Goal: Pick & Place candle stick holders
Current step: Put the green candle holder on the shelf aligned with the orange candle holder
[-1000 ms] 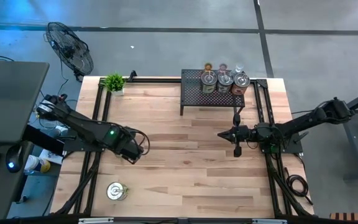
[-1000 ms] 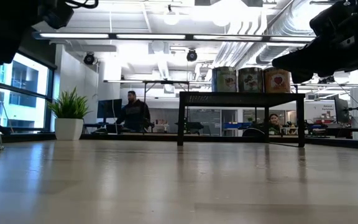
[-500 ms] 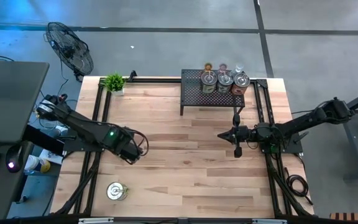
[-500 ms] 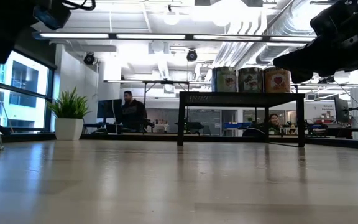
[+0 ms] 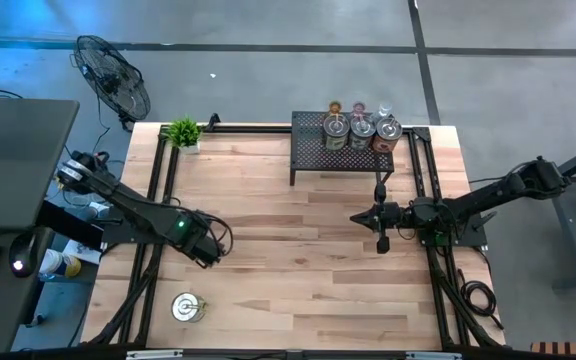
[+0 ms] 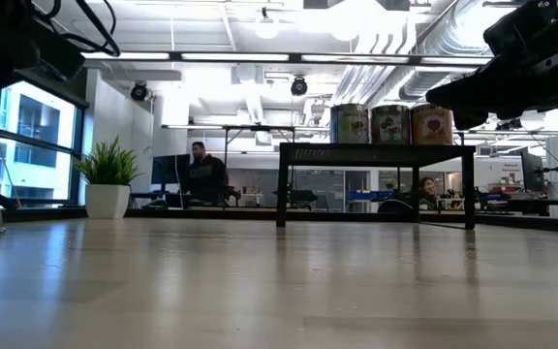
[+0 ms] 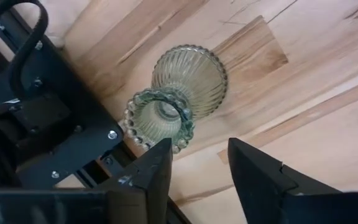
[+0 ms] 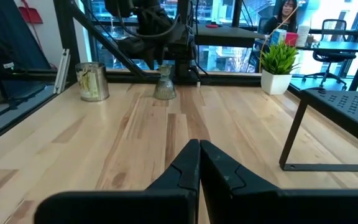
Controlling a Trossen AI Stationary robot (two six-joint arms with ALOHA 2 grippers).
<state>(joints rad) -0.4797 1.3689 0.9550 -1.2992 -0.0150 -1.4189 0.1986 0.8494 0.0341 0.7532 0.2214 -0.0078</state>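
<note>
my left claw [image 7: 197, 167] hung with its two fingers spread and nothing between them, tips just short of one pale green glass holder [image 7: 182, 93] that stood upright on the table [image 5: 298, 270], well away from the rack [image 5: 313, 150], out to its left and nearer the front edge. one silver holder [image 5: 186, 306] stood farther from the rack again, near the front left corner. my right claw [image 8: 199, 163] was pressed closed on nothing, hovering just in front of the rack's right end. the rack carried six holders: three silver ones [image 5: 361, 128] in a row, and three small glass ones [image 5: 358, 108] behind them, tints too small to tell. that made four silver and four glass. one potted plant [image 5: 183, 132] sat left of the rack at the back edge.
</note>
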